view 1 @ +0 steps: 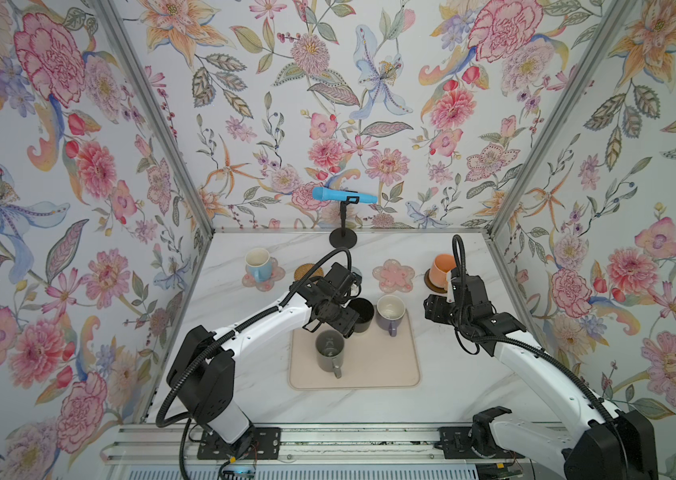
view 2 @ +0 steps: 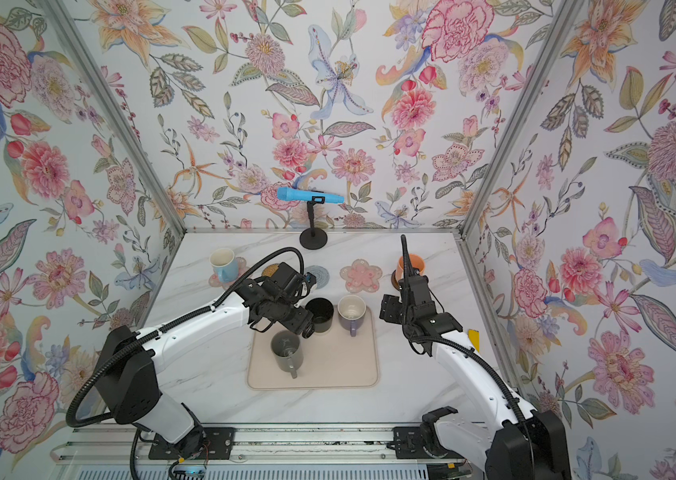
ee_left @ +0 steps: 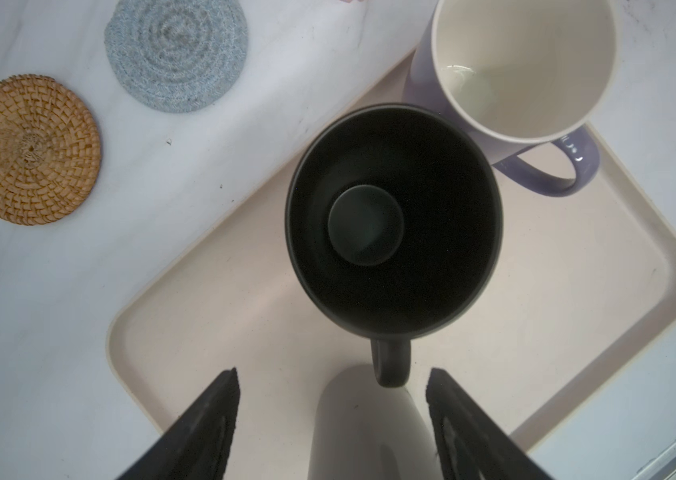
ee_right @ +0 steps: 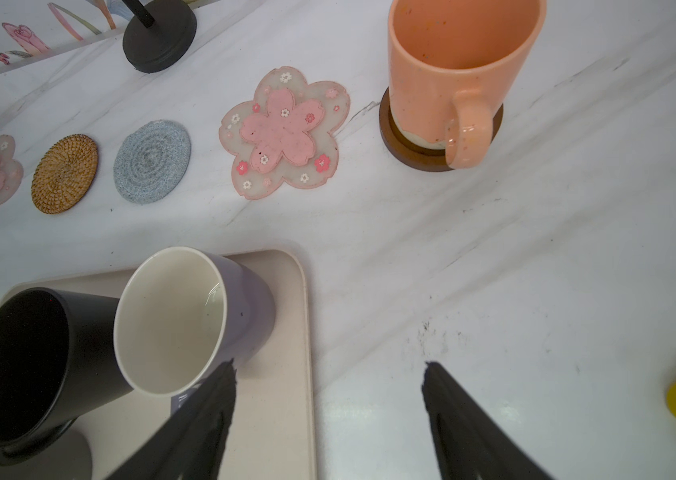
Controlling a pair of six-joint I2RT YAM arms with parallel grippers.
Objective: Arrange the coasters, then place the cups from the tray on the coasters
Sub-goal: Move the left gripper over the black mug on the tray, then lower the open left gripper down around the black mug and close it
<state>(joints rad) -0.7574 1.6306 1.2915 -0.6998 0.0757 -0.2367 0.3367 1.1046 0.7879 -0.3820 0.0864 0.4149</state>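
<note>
On tray [view 1: 369,365]: black mug [ee_left: 394,220], purple mug [view 1: 390,311], grey mug [view 1: 330,353]. Left gripper [ee_left: 333,372] above tray, jaws apart astride black mug's handle, not touching. Right gripper [ee_right: 328,365] off tray's right edge, jaws apart, empty. Beyond tray: orange mug [ee_right: 452,70] on brown coaster [ee_right: 406,153], blue mug [view 1: 256,262] on flower coaster [view 1: 274,278]

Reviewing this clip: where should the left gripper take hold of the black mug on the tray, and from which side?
Probably the handle of the black mug, coming from the side where the left gripper hovers, jaws open. The mug stands upright on the tray, its handle sticks out toward those jaws, and the purple mug crowds the opposite wall.
</note>
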